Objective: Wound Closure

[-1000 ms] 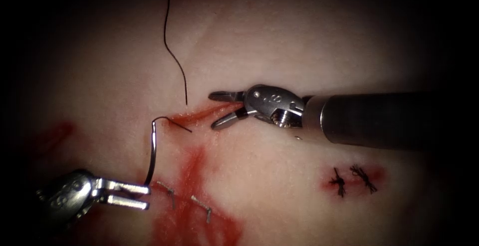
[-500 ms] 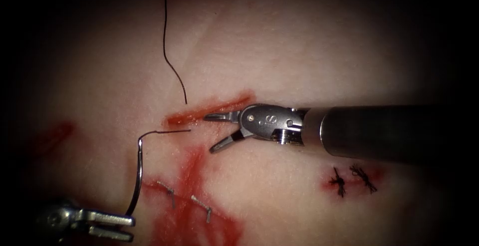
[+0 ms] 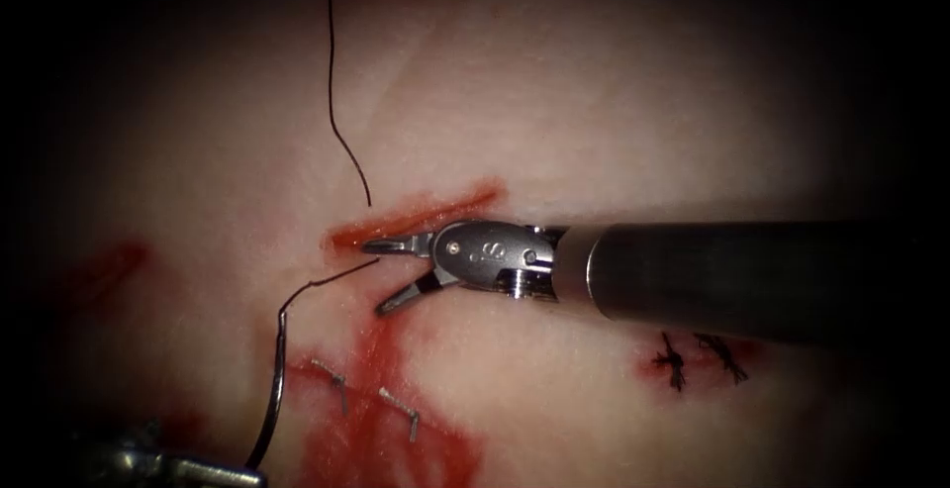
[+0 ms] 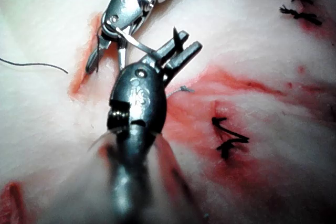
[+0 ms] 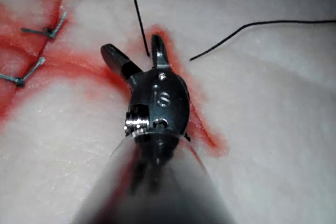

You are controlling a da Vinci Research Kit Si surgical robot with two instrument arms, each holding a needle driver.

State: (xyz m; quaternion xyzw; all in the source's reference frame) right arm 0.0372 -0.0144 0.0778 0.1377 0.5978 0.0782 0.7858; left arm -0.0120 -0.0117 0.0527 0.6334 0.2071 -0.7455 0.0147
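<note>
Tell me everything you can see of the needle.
The needle is a thin, dark, curved piece of metal. The left tool has its jaws shut on it near one end, at the bottom edge of the endoscope view. From there it arcs upward, left of the cut, and its thread bends right to just before the right tool, whose jaws stand open and hold nothing. The needle looks free of the tissue.

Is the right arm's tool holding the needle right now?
No, the right tool has its fingers spread open over the cut with nothing between them, while the left tool grips the needle.
</note>
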